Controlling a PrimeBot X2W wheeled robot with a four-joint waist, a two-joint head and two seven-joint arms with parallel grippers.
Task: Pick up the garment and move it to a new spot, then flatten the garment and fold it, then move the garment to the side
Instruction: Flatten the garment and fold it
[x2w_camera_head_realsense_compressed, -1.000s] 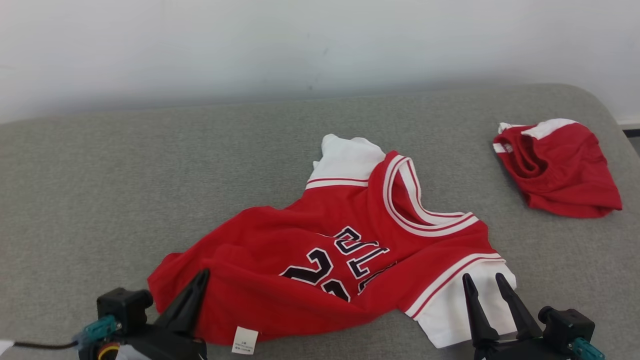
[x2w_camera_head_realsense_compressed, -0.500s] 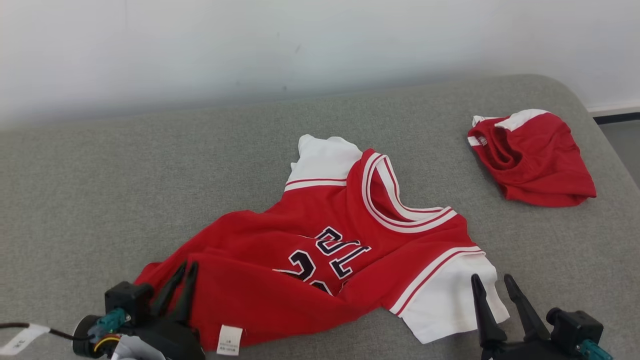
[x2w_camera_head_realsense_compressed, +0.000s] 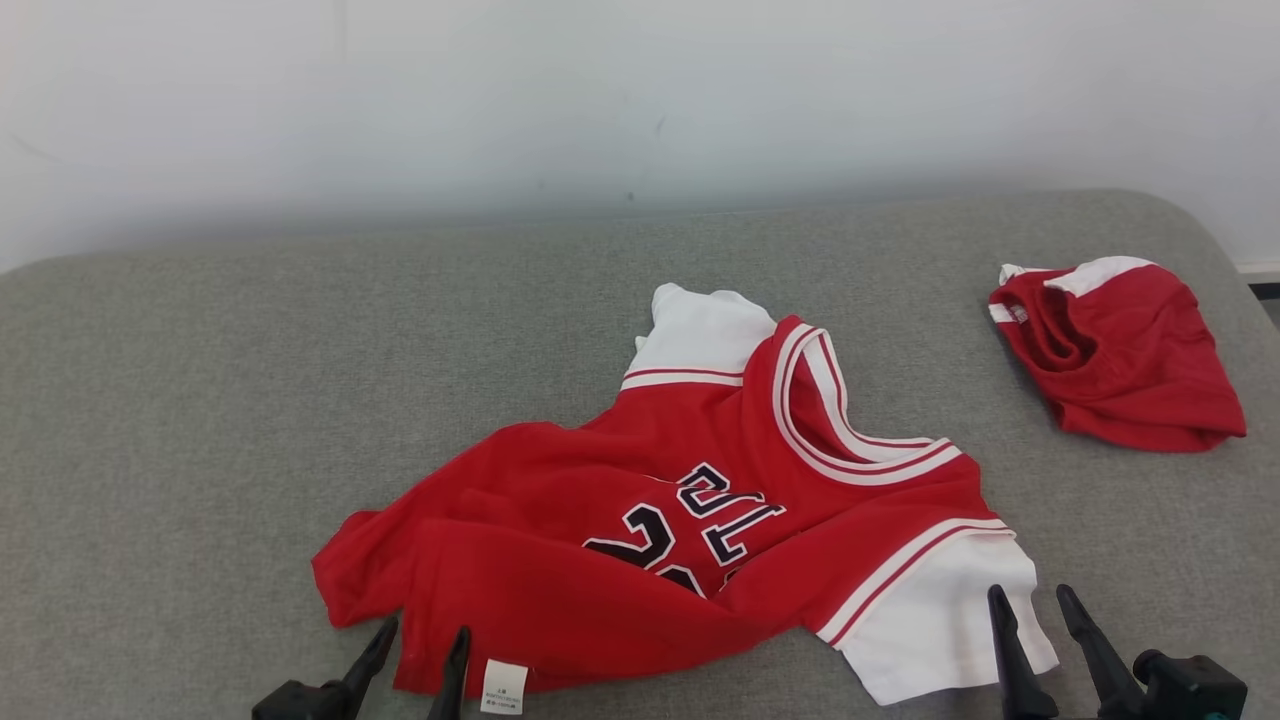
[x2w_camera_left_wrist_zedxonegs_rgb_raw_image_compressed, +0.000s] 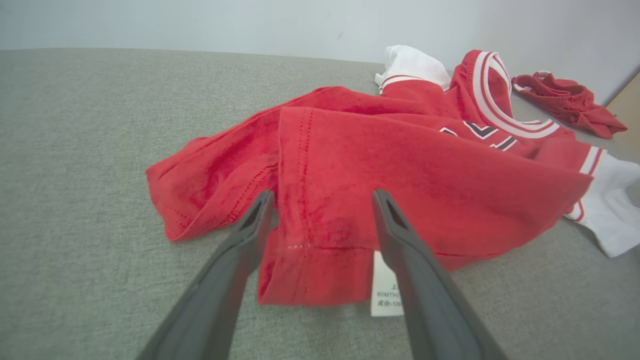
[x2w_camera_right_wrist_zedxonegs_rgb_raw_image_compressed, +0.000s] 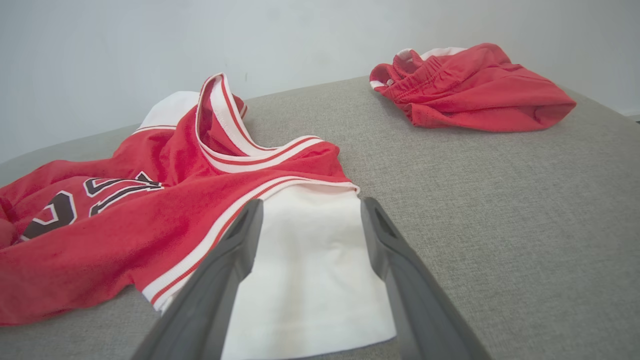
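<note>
Head view, jersey: the red basketball jersey (x2w_camera_head_realsense_compressed: 700, 500) lies in the middle of the grey cushion (x2w_camera_head_realsense_compressed: 200, 400). It is bunched and wrinkly. Its neck hole is at the far right and its bottom hem is at the near left.
Head view, my left gripper (x2w_camera_head_realsense_compressed: 423, 640): it sits at the near edge, right by the hem. My fingers are spread and hold nothing.
Head view, my right gripper (x2w_camera_head_realsense_compressed: 1030, 610): it is near right, by the white sleeve (x2w_camera_head_realsense_compressed: 940, 620). The fingers are spread and empty too.
Head view, red shorts (x2w_camera_head_realsense_compressed: 1120, 370): far right, well apart from the jersey.
Left wrist view, hem: a corner of the hem lies between my two spread fingers. A small white label (x2w_camera_left_wrist_zedxonegs_rgb_raw_image_compressed: 386, 290) sits just beside one finger. I cannot tell if I touch the cloth.
Right wrist view, sleeve: the white sleeve lies flat between my spread fingers.
Step, I think: flattening. The jersey is down on the cushion but not smooth.
Next move, I think: go low, pinch the hem corner with my left fingers and the sleeve side with my right. Then pull gently apart so the wrinkles come out, and grab only the jersey, not the cushion.
</note>
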